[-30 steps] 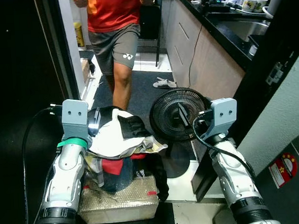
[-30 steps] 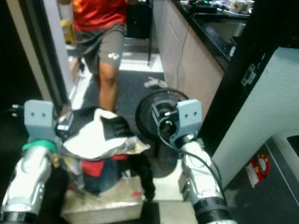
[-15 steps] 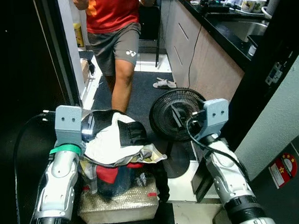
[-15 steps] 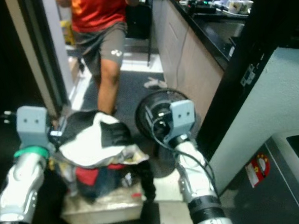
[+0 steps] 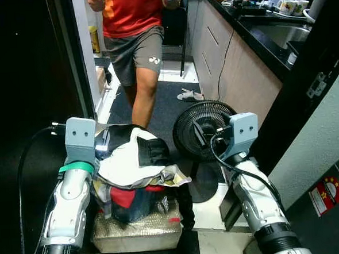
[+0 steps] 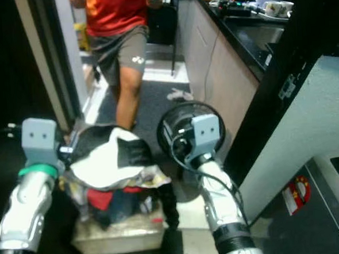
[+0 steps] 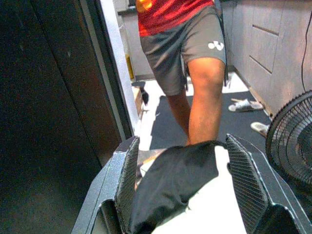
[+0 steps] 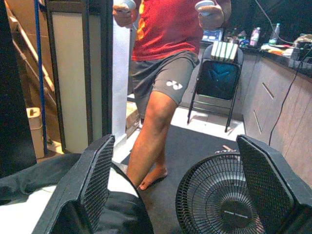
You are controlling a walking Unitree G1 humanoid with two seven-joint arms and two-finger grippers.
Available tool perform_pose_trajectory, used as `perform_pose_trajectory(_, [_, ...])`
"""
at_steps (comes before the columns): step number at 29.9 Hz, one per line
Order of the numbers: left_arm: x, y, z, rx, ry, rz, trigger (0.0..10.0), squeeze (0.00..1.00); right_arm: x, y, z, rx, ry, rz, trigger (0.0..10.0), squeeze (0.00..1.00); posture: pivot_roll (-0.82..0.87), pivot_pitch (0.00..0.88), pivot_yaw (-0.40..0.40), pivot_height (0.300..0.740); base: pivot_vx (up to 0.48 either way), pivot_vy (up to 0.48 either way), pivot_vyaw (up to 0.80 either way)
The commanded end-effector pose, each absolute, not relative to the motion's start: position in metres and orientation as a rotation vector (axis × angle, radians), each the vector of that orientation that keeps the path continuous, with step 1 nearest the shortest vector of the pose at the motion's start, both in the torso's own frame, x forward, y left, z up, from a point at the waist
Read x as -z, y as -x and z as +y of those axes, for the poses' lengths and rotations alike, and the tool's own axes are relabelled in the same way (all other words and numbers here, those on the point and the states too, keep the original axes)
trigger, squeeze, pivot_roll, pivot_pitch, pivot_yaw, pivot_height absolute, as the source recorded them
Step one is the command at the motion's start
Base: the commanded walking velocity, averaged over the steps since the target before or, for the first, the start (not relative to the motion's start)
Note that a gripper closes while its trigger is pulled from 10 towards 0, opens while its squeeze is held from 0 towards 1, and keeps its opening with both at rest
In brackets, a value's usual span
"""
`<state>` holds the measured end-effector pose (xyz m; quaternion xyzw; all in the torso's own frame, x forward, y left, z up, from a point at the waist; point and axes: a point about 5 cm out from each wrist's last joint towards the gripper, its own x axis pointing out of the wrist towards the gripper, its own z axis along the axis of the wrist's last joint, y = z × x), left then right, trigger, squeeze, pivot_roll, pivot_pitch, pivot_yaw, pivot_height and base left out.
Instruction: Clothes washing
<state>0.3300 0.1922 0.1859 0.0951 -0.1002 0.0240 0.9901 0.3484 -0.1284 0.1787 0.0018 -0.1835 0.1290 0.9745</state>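
Left wrist view shows you the left claw (image 7: 183, 187) spread wide near the black cloth topping the clothes pile (image 5: 134, 169); that pile rests on a foil-wrapped box (image 5: 138, 232) between both arms. Your right claw (image 8: 178, 187) gapes empty, facing the floor fan (image 8: 219, 195) and a person's leg (image 8: 151, 136)

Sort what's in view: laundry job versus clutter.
Job: clothes pile, left end effector open near a black garment, right end effector open.
Clutter: fan, slippers, folding chair, mugs, a person standing by.
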Motion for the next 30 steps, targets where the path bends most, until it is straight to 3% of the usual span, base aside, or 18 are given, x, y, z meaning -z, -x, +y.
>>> perform_pose_trajectory(1, [-0.181, -0.329, 0.189, -0.04, -0.19, -0.182, 10.0, 0.0, -0.175, -0.347, -0.132, -0.255, 0.001, -0.359, 10.0, 0.0, 0.08, 0.0, -0.053, 0.74, 0.0, 0.0, 0.0])
perform_pose_trajectory(18, [-0.172, -0.32, 0.198, -0.101, -0.178, -0.163, 10.0, 0.0, -0.177, -0.353, -0.122, -0.304, 0.004, -0.343, 10.0, 0.0, 0.11, 0.01, -0.103, 0.74, 0.0, 0.0, 0.0])
perform_pose_trajectory(30, [-0.17, -0.322, 0.196, -0.089, -0.182, -0.158, 10.0, 0.0, -0.175, -0.35, -0.123, -0.298, 0.002, -0.346, 10.0, 0.0, 0.1, 0.0, -0.087, 0.74, 0.0, 0.0, 0.0])
